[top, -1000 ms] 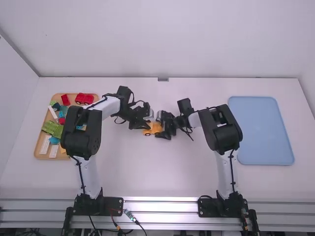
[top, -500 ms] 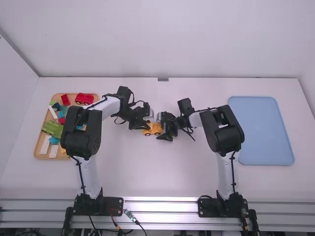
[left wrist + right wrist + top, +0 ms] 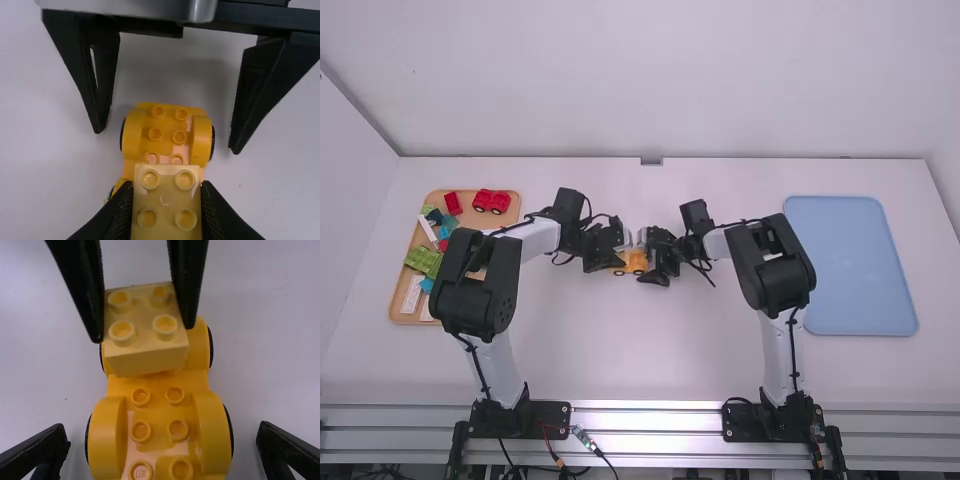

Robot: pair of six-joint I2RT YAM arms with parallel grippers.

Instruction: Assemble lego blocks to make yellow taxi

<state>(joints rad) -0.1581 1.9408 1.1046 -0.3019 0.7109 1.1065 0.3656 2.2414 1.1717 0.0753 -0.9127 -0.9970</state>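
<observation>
In the high view my left gripper point(image 3: 604, 248) and right gripper point(image 3: 658, 262) face each other at mid-table, with the yellow wheeled base point(image 3: 636, 263) low between them. My left gripper point(image 3: 166, 200) is shut on a pale yellow two-by-two brick point(image 3: 166, 194). That brick point(image 3: 146, 357) is over one end of the studded base point(image 3: 160, 405), tilted slightly; whether they touch I cannot tell. Open, my right gripper point(image 3: 162, 444) has one finger on each side of the base's other end, with gaps to both wheels.
At the left, a wooden tray point(image 3: 398, 300) holds a red wheeled piece point(image 3: 491, 201), green blocks point(image 3: 423, 259) and several other bricks, partly behind the left arm. On the right lies a blue tray point(image 3: 850, 265).
The left arm's elbow has swung left and toward the camera, while its gripper has shifted slightly. My right gripper's fingers have moved a little, uncovering more of the base's right end.
</observation>
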